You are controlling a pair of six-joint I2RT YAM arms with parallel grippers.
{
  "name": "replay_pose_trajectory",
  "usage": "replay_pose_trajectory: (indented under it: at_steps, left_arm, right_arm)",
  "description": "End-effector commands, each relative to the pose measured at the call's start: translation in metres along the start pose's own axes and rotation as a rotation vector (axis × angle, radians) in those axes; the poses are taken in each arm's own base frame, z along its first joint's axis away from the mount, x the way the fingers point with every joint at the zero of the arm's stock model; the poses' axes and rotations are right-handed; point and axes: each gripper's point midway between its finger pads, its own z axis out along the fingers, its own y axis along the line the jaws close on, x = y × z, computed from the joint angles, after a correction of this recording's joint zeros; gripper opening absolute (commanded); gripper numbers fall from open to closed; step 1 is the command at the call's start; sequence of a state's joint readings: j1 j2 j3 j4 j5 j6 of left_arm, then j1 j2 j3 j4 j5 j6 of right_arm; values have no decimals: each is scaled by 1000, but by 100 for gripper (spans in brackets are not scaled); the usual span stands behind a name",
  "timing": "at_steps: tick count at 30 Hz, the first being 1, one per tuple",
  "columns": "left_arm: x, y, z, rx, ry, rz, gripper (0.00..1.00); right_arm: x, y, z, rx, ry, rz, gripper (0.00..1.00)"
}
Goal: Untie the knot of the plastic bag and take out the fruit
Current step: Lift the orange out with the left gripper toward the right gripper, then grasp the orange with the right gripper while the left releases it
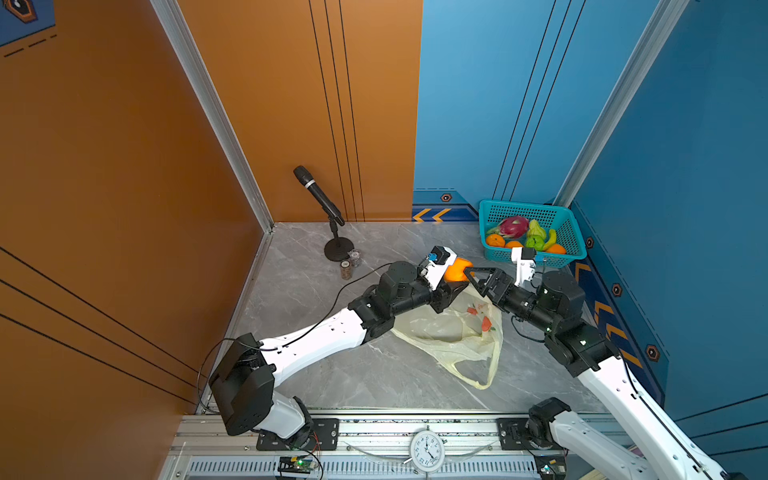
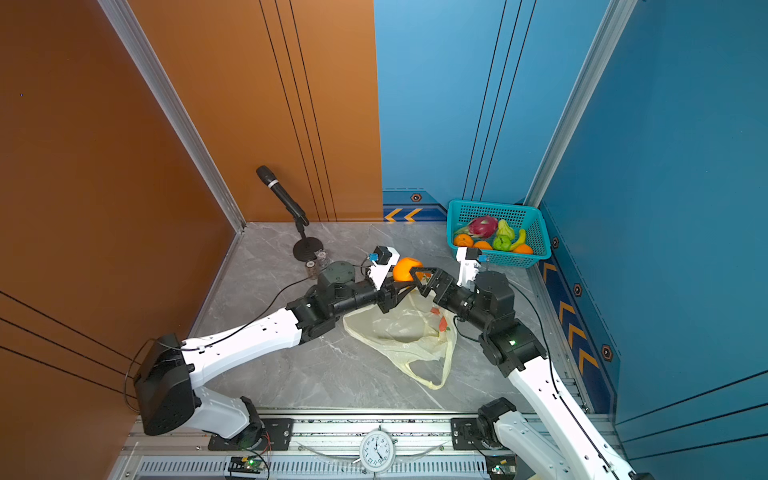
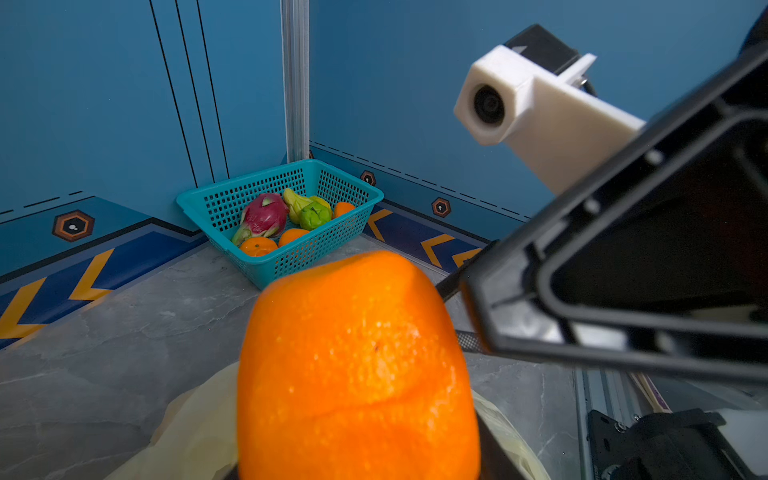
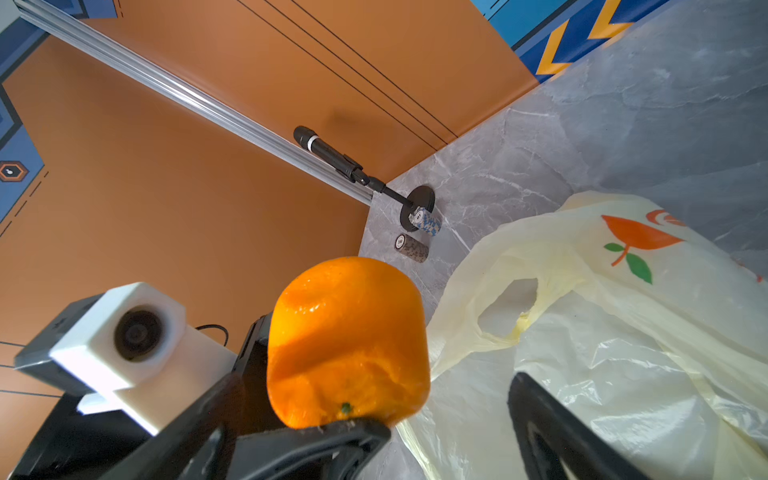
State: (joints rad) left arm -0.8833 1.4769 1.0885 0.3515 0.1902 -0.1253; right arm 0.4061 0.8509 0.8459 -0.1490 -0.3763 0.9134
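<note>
My left gripper (image 1: pixel 455 276) (image 2: pixel 405 277) is shut on an orange (image 1: pixel 457 269) (image 2: pixel 405 269) (image 3: pixel 357 365) (image 4: pixel 347 340), one of the fruit, and holds it above the table, squeezed out of round. My right gripper (image 1: pixel 473 282) (image 2: pixel 417 281) (image 4: pixel 451 405) stands open beside it. Below both lies the pale yellow plastic bag (image 1: pixel 440 332) (image 2: pixel 395 332) (image 4: pixel 602 332) (image 3: pixel 191 432), flat, with a handle loop (image 1: pixel 478 374) spread loose. No knot is in view.
A teal basket (image 1: pixel 523 205) (image 2: pixel 490 204) (image 3: pixel 232 187) in the far right corner holds a dragon fruit (image 1: pixel 514 226), oranges, green fruits and a banana. A microphone on a stand (image 1: pixel 318 195) and two small cylinders (image 1: pixel 349 266) stand at the back left. A clock (image 1: pixel 427 451) sits on the front rail.
</note>
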Motion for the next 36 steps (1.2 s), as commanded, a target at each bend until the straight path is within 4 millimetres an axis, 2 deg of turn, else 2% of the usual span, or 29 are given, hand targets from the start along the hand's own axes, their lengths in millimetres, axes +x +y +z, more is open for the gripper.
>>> replay_pose_trajectory:
  at_steps: [1, 5, 9, 17, 21, 24, 30, 36]
  left_arm:
    - [-12, -4, -8, 29, -39, -5, 43]
    - [-12, -5, -7, 35, -38, -4, 44]
    - [-10, -10, -6, 52, -32, 5, 44]
    - [-11, -19, -6, 85, -29, 32, 44]
    - [-10, -20, -5, 89, -28, 42, 45]
    - [-11, -18, -6, 72, -28, 45, 51]
    - [-14, -19, -12, 60, -9, 75, 75]
    - [-17, -18, -25, 40, -6, 97, 81]
  right_arm:
    - [-4, 27, 5, -80, 7, -59, 100]
    - [3, 27, 15, -73, 58, -58, 99]
    - [5, 31, 21, -80, 78, -65, 90]
    - [6, 26, 29, -55, 89, -60, 75]
    - [4, 26, 28, -52, 79, -62, 62]
    - [2, 25, 26, -34, 65, -71, 55]
    - [-14, 15, 18, 48, 4, -87, 51]
    - [-49, 14, 17, 90, -71, -105, 50]
